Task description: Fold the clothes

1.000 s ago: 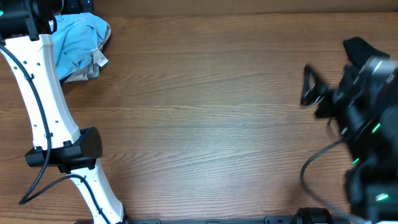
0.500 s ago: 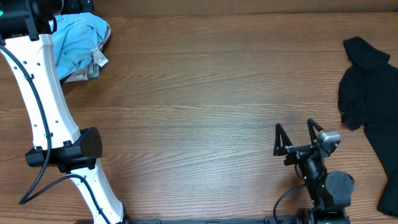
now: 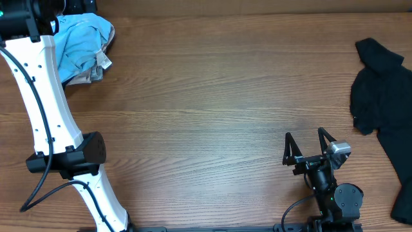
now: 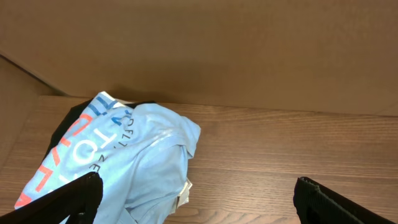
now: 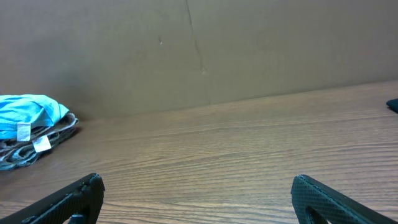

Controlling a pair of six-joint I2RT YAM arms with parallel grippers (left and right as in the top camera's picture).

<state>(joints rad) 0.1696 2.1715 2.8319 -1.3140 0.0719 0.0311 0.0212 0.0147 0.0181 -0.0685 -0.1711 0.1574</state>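
Note:
A crumpled light blue T-shirt (image 3: pixel 80 40) with white and coral-pink lettering lies in a heap at the table's far left corner, on top of grey and beige garments. It also shows in the left wrist view (image 4: pixel 118 155) and the right wrist view (image 5: pixel 28 112). A black garment (image 3: pixel 383 90) lies spread at the right edge. My left gripper (image 4: pixel 196 190) is open and empty, held high and facing the blue shirt. My right gripper (image 3: pixel 306 147) is open and empty near the table's front right, apart from the black garment.
The wooden table (image 3: pixel 212 109) is backed by a brown cardboard wall (image 4: pixel 249 50). My white left arm (image 3: pixel 48 122) stretches along the left edge from the front to the far corner. A sliver of the black garment (image 5: pixel 393 104) shows at the right wrist view's right edge.
My right arm has pulled back from beside the black garment at the right edge to the table's front right, gripper open. The left arm and the clothes have not moved.

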